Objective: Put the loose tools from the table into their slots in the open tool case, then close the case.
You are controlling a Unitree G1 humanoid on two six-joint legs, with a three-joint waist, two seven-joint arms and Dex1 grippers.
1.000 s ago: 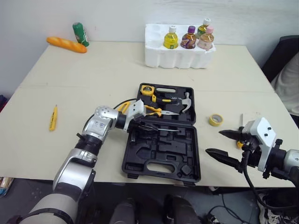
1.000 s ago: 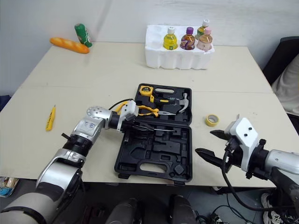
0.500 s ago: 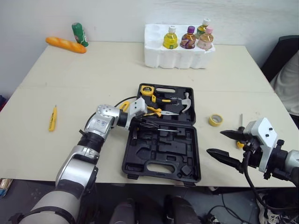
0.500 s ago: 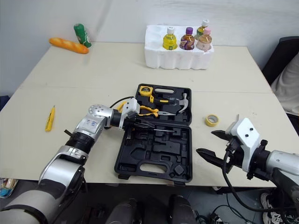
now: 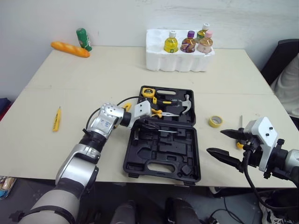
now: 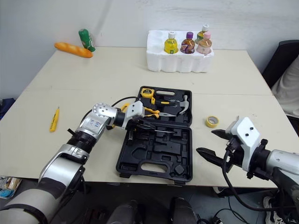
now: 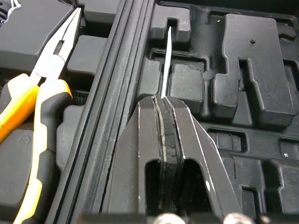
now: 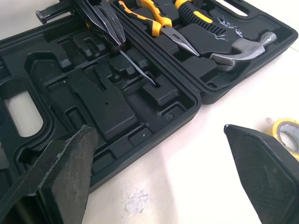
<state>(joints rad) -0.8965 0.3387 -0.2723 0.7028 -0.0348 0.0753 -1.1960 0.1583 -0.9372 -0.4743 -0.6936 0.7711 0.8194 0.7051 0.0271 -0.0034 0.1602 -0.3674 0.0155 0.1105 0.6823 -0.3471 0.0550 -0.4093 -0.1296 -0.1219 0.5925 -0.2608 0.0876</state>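
Observation:
The black tool case (image 5: 140, 161) lies open at the table's front middle. Pliers (image 5: 156, 112), a hammer (image 5: 185, 102) and a tape measure (image 5: 148, 92) sit in its far half. My left gripper (image 5: 145, 123) hovers low over the near half's far left part, shut on a thin metal rod (image 7: 166, 60) whose tip rests in a narrow slot. My right gripper (image 5: 216, 142) stands open to the right of the case with nothing between its fingers. A yellow tape roll (image 5: 215, 121), a thin screwdriver (image 5: 241, 122) and a yellow utility knife (image 5: 56, 119) lie loose on the table.
A white foam tray (image 5: 180, 63) with several bottles stands at the back. A bread loaf (image 5: 70, 48) and a green can (image 5: 84, 38) are at the far left corner. A dark chair (image 5: 280, 58) stands off the table's right side.
My left gripper has shifted slightly to the right over the case with the rod in it. The right gripper has stayed in place, open. The camera has tilted a little.

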